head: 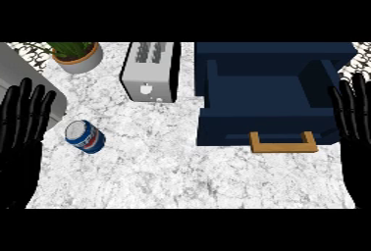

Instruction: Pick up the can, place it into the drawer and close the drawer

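Nearest the viewer, the left robot hand rests at the left edge of the view, fingers straight and pointing up, holding nothing. The right robot hand rests the same way at the right edge, released and empty.

On the white-and-grey marbled counter just right of the left robot hand's fingers stands the can. It is a short cylinder, upright, with a pale silvery top and a blue side wrapped in a white and red band.

Judging by its look, the can is light and rigid, with a smooth, curved wall that could slide in a grasp. It may also tip if nudged near the top. The best hold is probably around the middle of its side, fingers on one side and thumb opposite, coming in from the left.

Well apart from the can, on the right half of the counter, sits a dark navy drawer. It is pulled open, its inside bare, with a tan wooden handle on the front face. Behind the can, a silver toaster stands beside the drawer, and a potted plant sits at the far left.
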Motion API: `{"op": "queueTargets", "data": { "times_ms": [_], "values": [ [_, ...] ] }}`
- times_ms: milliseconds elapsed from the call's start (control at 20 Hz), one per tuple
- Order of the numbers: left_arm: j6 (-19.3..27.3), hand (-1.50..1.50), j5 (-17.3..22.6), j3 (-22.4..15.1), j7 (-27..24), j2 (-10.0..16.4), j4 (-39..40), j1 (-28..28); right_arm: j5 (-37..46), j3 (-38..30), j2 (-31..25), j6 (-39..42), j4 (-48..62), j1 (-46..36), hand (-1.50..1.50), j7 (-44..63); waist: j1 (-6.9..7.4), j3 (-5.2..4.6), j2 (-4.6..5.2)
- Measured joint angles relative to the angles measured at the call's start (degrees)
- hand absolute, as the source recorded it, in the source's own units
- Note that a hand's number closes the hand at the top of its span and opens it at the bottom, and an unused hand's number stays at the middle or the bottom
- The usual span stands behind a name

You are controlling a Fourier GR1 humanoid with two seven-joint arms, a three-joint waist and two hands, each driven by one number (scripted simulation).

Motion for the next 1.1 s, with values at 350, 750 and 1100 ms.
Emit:
{"op": "queueTargets", "data": {
  "times_ms": [350,750,1100],
  "values": [
    [-15.78,-1.5,16.64,5.04,-2.09,8.15,6.16,-1.67,-0.46,0.6,1.23,-0.4,0.86,1.48,-1.5,1.44,0.09,0.71,1.56],
    [-30.83,-1.5,31.05,14.09,4.69,22.14,19.37,-1.36,-3.75,-6.58,-0.26,-2.32,0.33,6.85,-1.5,10.09,0.07,0.95,1.6],
    [-40.57,-1.5,38.66,21.0,6.94,28.26,26.31,-1.31,-8.05,-10.82,-0.8,1.56,-1.26,13.71,-1.5,7.99,0.4,1.02,1.47]
  ]
}}
